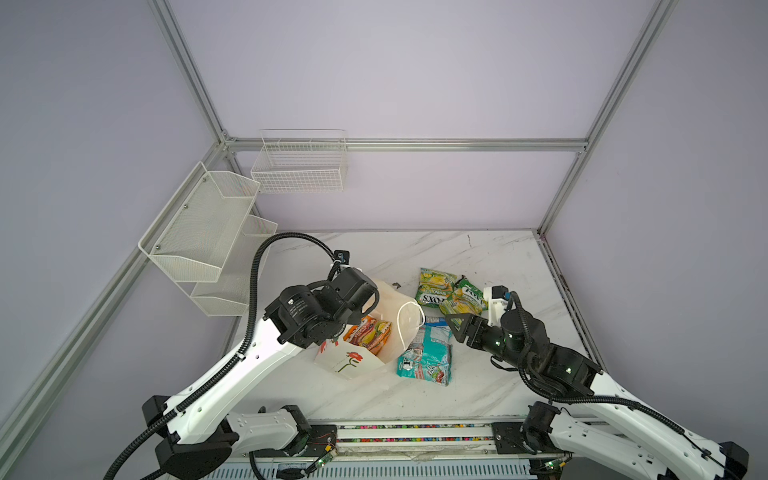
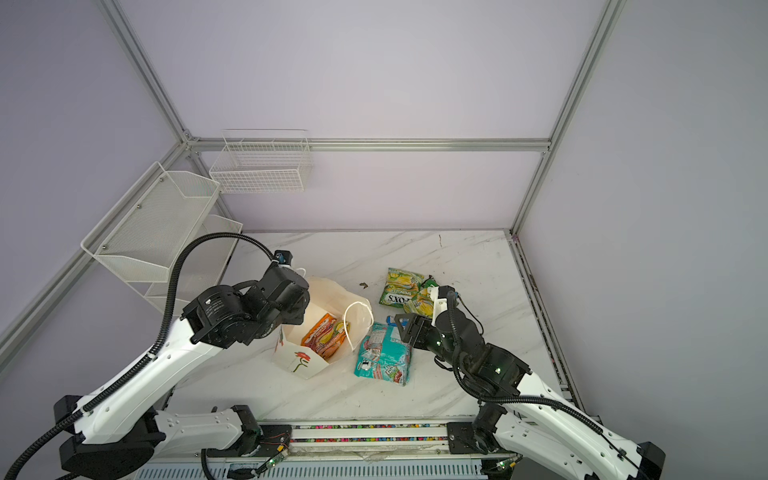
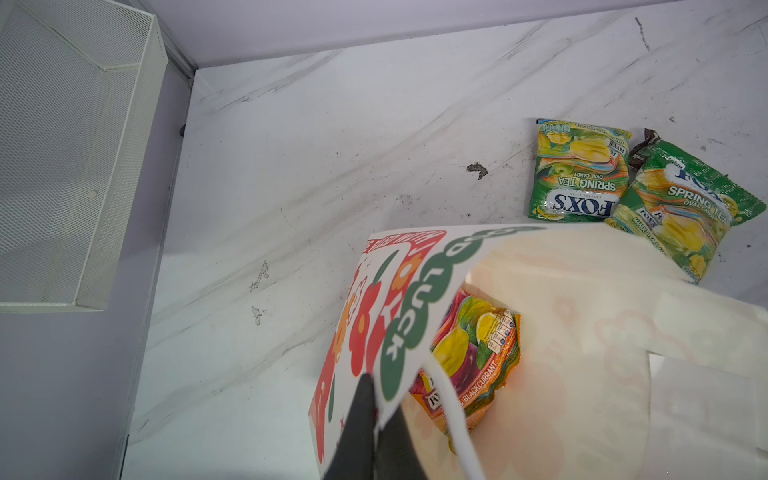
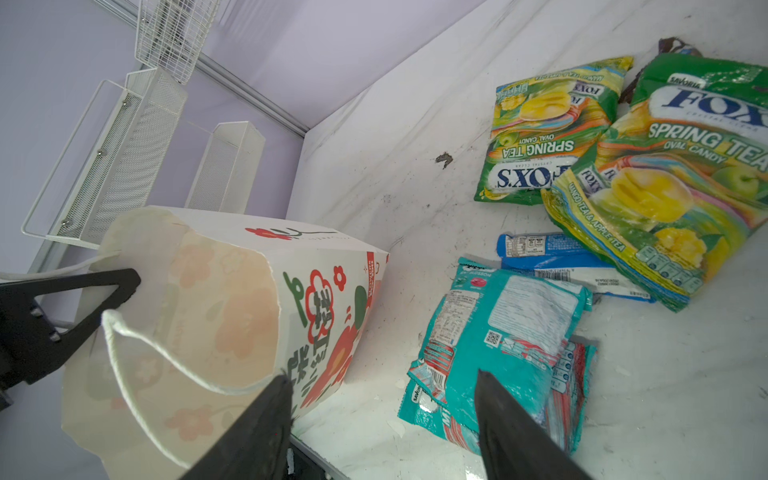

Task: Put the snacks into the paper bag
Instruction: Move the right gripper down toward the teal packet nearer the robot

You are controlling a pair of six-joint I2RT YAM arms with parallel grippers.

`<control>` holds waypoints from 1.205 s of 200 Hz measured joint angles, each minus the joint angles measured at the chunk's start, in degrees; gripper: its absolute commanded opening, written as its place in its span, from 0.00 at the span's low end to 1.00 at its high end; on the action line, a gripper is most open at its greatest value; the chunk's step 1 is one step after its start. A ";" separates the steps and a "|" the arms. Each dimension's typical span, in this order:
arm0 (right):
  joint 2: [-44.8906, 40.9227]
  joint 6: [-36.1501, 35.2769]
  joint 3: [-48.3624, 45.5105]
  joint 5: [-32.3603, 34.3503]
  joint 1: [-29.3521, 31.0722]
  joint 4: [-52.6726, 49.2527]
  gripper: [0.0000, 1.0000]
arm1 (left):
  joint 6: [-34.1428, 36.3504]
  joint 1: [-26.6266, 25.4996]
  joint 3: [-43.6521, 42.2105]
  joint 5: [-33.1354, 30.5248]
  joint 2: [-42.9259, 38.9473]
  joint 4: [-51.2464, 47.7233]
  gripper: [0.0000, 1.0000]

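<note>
Right gripper [image 4: 382, 378] stands with its jaws spread wide and nothing between them. It sits low in the right wrist view, between the mouth of the tall white paper bag with red flower prints [image 4: 232, 299] and the stacked teal glossy packets [image 4: 511, 332]. One finger lies right by the bag's white cord handle [image 4: 116, 326]; whether it touches the cord I cannot tell.

At the bottom of its own wrist view, the left gripper [image 3: 376, 399] is clamped on the bag's rim, holding the mouth open. In both top views the bag stands at lower centre on the white marble table [image 1: 478, 257]. An orange-pink candy packet [image 1: 370, 334] is already inside.

The next pick looks to be the top teal packet, just right of the bag. It should go best if the jaws:
- come down on one crimped edge, so that only one slippery packet lifts
- swing clear of the cord loop
- release well past the rim

Two green-yellow candy packets [image 1: 451, 293] and a blue bar wrapper [image 4: 552, 253] wait further up the frame.
</note>
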 measured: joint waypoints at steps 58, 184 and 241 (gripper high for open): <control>3.80 0.66 -2.99 -2.47 -0.02 0.02 0.71 | -0.26 0.00 0.00 0.33 0.17 0.02 0.00; 8.37 1.22 -6.05 -6.25 -0.02 1.90 0.71 | -0.26 0.00 0.00 0.87 0.11 0.44 0.00; 8.57 1.53 -6.75 -7.26 -0.04 2.78 0.71 | -0.26 0.00 0.00 0.98 0.09 0.50 0.00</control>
